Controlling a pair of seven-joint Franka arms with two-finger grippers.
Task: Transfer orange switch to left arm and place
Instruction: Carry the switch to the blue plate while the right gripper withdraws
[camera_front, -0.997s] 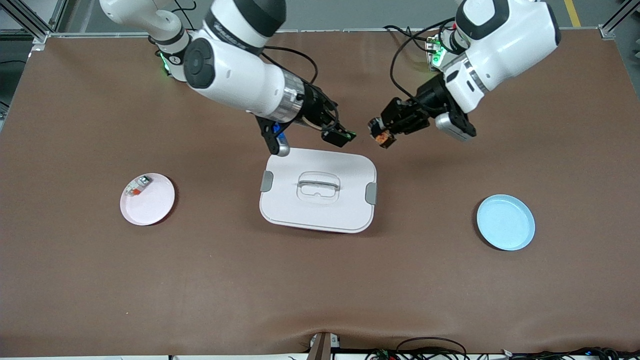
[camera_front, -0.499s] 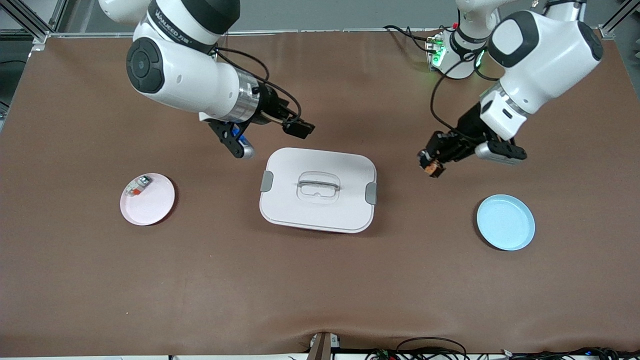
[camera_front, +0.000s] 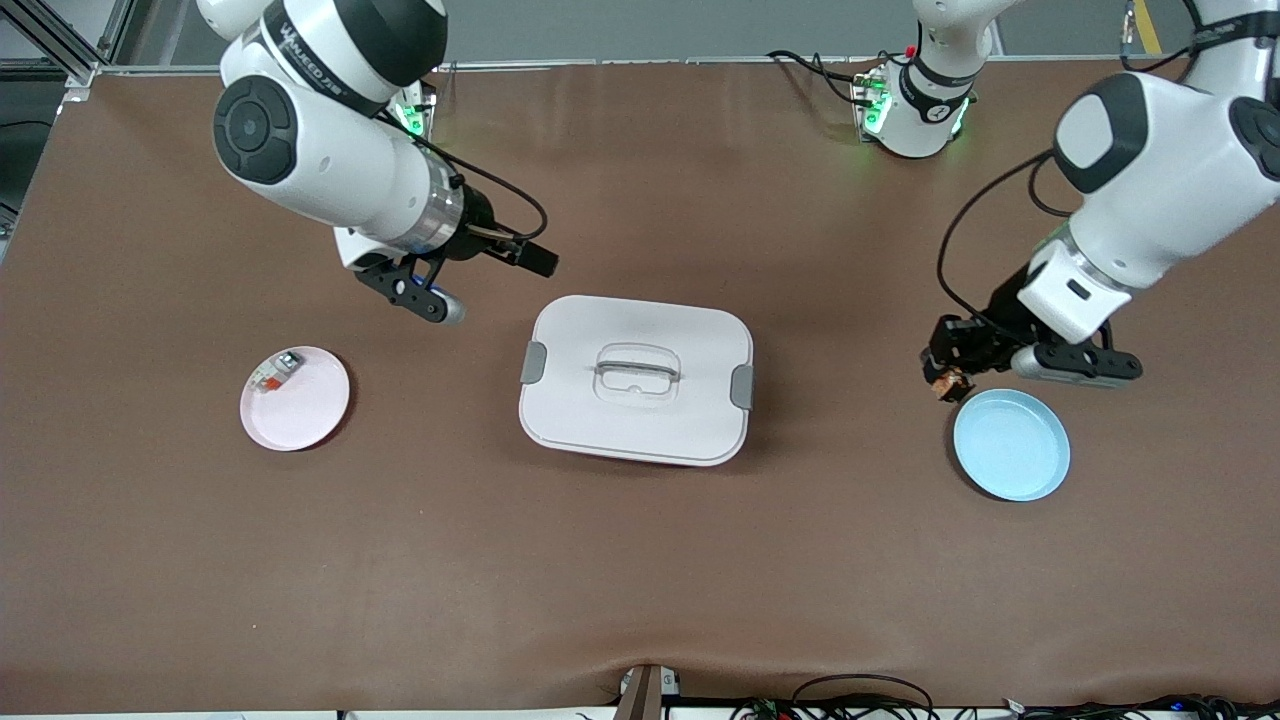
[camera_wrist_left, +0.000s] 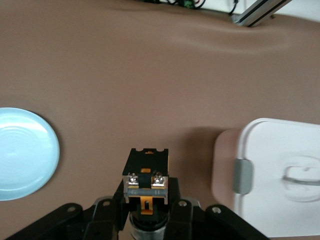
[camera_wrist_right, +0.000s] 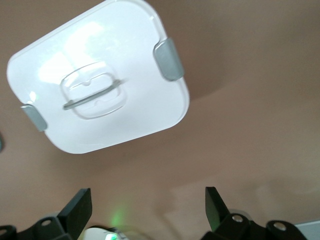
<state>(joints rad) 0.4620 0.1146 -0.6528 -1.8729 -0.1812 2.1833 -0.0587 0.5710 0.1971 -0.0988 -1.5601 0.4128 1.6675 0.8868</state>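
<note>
Right claw (camera_front: 520, 255) hung spread and empty over bare tabletop (camera_front: 640, 560), between pink plate (camera_front: 295, 398) and box (camera_front: 636, 378). Small whitish part (camera_front: 276, 371) lay on the pink plate. Box sat mid-tabletop, lid on. Left claw (camera_front: 946, 378) was clenched on the orange switch (camera_front: 948, 384), held high in the air, not yet over the blue plate (camera_front: 1011, 445).
</note>
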